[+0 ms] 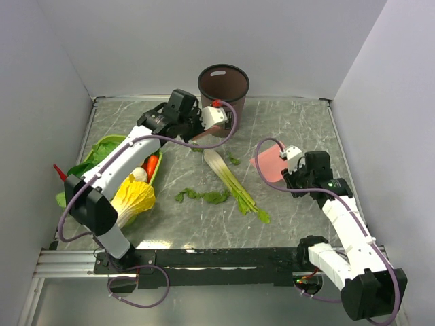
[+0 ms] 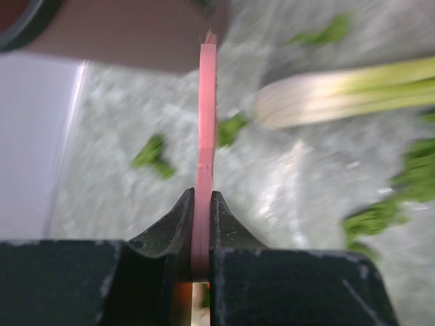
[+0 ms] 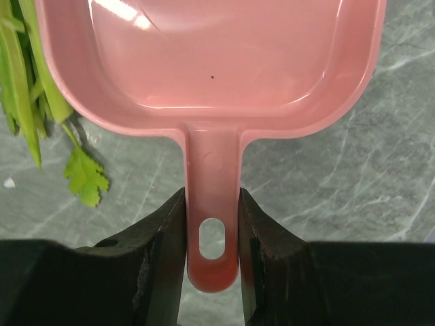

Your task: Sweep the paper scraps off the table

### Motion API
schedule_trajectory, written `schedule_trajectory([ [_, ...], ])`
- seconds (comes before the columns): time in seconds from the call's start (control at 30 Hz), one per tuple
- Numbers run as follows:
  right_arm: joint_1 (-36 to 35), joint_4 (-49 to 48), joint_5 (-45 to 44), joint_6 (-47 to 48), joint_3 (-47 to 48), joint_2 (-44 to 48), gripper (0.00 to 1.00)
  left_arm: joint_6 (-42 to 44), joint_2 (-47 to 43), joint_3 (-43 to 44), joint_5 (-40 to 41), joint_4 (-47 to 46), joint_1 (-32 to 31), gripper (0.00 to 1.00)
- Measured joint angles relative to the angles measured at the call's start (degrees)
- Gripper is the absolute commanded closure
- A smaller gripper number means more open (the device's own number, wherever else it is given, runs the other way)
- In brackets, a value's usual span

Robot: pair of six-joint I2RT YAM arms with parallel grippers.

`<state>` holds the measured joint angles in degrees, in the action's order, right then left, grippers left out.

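Note:
Dark-green paper scraps [image 1: 202, 197] lie in a cluster mid-table, with smaller bits [image 1: 233, 161] near the leek's white end. In the left wrist view the scraps [image 2: 153, 155] lie scattered on the marble table [image 2: 306, 176]. My left gripper [image 1: 205, 132] hovers at the back near the bin, shut on a thin pink flat tool [image 2: 204, 122] seen edge-on between its fingertips [image 2: 202, 198]. My right gripper [image 1: 286, 171] is shut on the handle [image 3: 212, 204] of the pink dustpan [image 1: 268, 163], which is held up above the table [image 1: 306, 122] at the right. The dustpan [image 3: 211, 61] holds nothing.
A brown bin [image 1: 223, 83] stands at the back centre. A long leek-like stalk [image 1: 234, 183] lies diagonally mid-table, its greens [image 3: 27, 81] beside the dustpan. A green basket [image 1: 109, 146], a carrot [image 1: 151, 165] and a yellow cabbage [image 1: 134, 197] crowd the left side.

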<state>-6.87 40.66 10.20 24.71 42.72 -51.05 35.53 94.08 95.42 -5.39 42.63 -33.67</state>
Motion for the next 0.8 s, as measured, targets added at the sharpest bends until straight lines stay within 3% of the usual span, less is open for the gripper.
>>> schedule_trajectory([
  [0.3, 0.0, 2.1, 0.5, 1.8, 1.1, -2.9, 1.0, 4.0, 1.5, -3.3, 14.1, -1.7, 0.1, 0.99],
  [0.8, 0.0, 2.6, 0.9, 2.4, 3.5, -5.2, 1.0, -0.2, 14.3, -0.5, 15.5, 0.1, -0.3, 0.99],
])
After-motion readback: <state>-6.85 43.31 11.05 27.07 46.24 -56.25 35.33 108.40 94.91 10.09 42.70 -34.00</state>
